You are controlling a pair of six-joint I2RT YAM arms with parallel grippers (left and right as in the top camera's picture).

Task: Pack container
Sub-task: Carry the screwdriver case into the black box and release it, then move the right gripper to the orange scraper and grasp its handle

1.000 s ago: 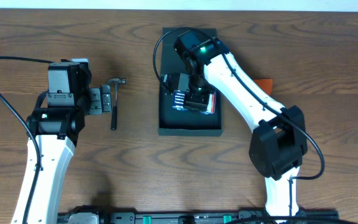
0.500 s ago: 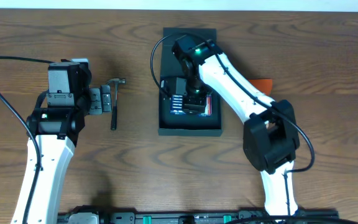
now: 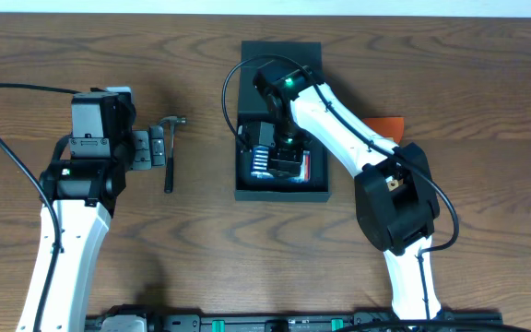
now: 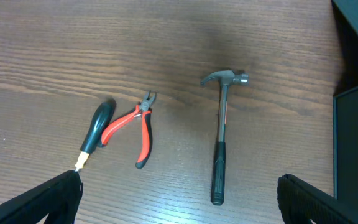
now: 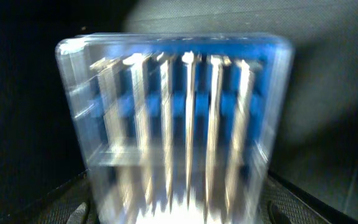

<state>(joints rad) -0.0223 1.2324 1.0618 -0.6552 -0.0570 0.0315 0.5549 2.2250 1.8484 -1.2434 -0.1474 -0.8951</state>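
Note:
The container (image 3: pixel 282 192) is a dark matte box in the middle of the table, open, with its flap lid (image 3: pixel 281 53) lying back at the far side. My right gripper (image 3: pixel 282 155) is down inside it, shut on the small blue case of drill bits (image 3: pixel 259 162). In the right wrist view the case (image 5: pixel 179 118) fills the frame between the fingers (image 5: pixel 179 208), blurred. One end of the case is red. My left gripper (image 3: pixel 146 149) is open and empty over the hand tools; its fingers (image 4: pixel 179 199) show in the left wrist view.
A hammer (image 4: pixel 220 143), red-handled pliers (image 4: pixel 132 127) and a black-handled screwdriver (image 4: pixel 96 127) lie on the wooden table left of the container, whose edge (image 4: pixel 356 143) shows at the right. An orange object (image 3: pixel 390 124) lies right of the container, partly behind my right arm.
My right gripper has moved left inside the container with the drill bit case. The left arm and the tools have not moved.

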